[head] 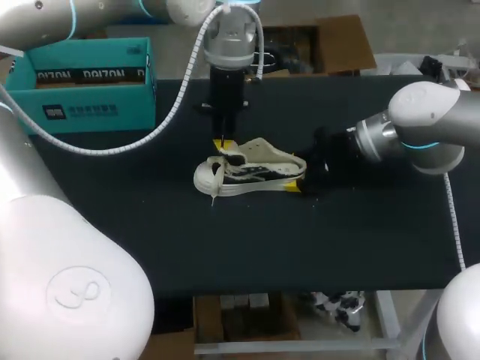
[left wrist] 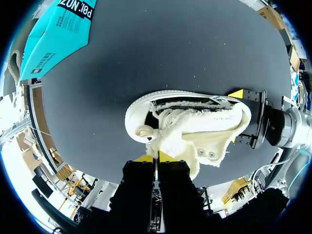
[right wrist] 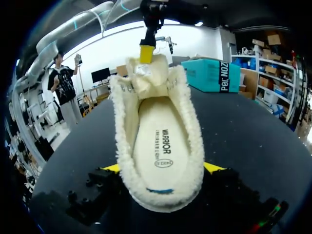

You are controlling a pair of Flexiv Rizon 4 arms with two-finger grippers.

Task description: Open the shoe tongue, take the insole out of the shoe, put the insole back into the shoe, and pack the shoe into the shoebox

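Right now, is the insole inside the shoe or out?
Inside: the insole lies flat within the shoe, its fleecy collar all around it, with the tongue lifted clear.

The worktop [head: 225,247] lies bare on the near side of the shoe [head: 255,174], and to its left as far as the shoebox [head: 90,101] in the far left corner. My left hand [head: 223,142], pinching the tongue [right wrist: 148,80], blocks the far side. My right hand [head: 298,184], clasping the shoe's back end, blocks that side.
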